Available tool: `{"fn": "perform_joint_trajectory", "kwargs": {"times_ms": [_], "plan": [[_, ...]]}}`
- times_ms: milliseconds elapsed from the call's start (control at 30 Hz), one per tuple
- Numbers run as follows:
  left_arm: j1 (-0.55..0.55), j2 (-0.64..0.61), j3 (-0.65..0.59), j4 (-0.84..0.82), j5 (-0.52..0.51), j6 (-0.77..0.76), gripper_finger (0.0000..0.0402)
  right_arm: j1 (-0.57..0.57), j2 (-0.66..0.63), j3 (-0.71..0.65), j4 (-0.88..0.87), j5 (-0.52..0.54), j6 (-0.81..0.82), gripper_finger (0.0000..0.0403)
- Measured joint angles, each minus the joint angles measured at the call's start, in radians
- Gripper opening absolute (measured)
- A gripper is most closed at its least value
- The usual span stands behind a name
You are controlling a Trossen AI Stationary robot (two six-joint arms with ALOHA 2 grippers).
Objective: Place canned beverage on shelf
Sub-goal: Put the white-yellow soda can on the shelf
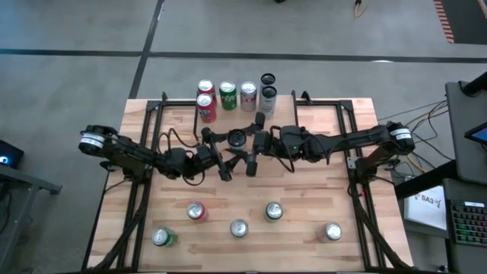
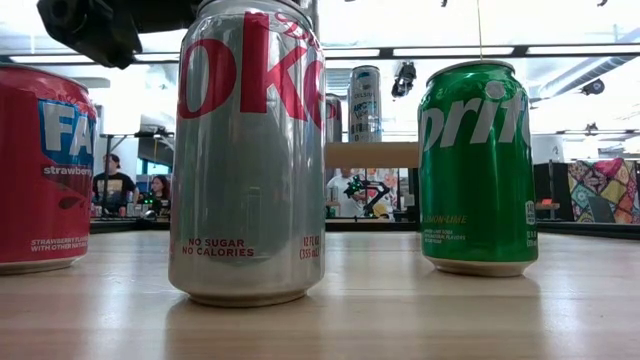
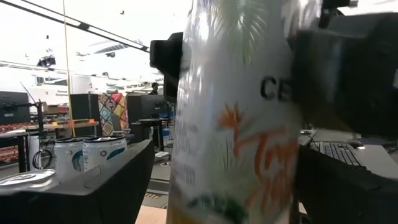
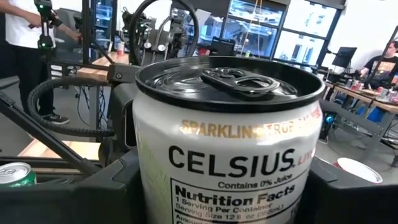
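Observation:
A white Celsius can with a black lid (image 1: 237,138) stands upright above the table's middle, between both grippers. My right gripper (image 1: 253,144) comes from the right and is shut on it. My left gripper (image 1: 221,154) comes from the left and is open, with a finger on either side of the can (image 3: 236,124); a thin gap shows beside one finger (image 3: 124,180). The shelf (image 2: 372,155), a small raised wood board at the far edge, carries several cans (image 1: 227,94). My right gripper pinches the can's side wall (image 4: 144,180) between its two fingers (image 4: 106,193), a little below the lid. The fingers come level from the table's right side. The can stands upright in the hold, lid up.
Several cans stand in a loose row near the table's front edge: green (image 1: 163,237), red (image 1: 196,211), silver (image 1: 239,227), green (image 1: 273,211), silver (image 1: 332,230). In the low view a Diet Coke (image 2: 250,150), a Sprite (image 2: 478,165) and a red Fanta (image 2: 35,170) stand close up. People show far behind.

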Motion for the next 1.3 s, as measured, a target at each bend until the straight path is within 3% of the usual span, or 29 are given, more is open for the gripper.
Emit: {"fn": "perform_joint_trajectory", "kwargs": {"times_ms": [567,1300], "plan": [[-0.007,-0.015,0.004,-0.008,0.029,0.008,0.0341,-0.094,-0.194,-0.016,-0.189,0.0,0.002,0.0231],[-0.007,-0.231,0.003,-0.174,0.029,0.042,0.0341,-0.26,-0.474,-0.395,-0.086,0.0,0.091,0.0231]]}}
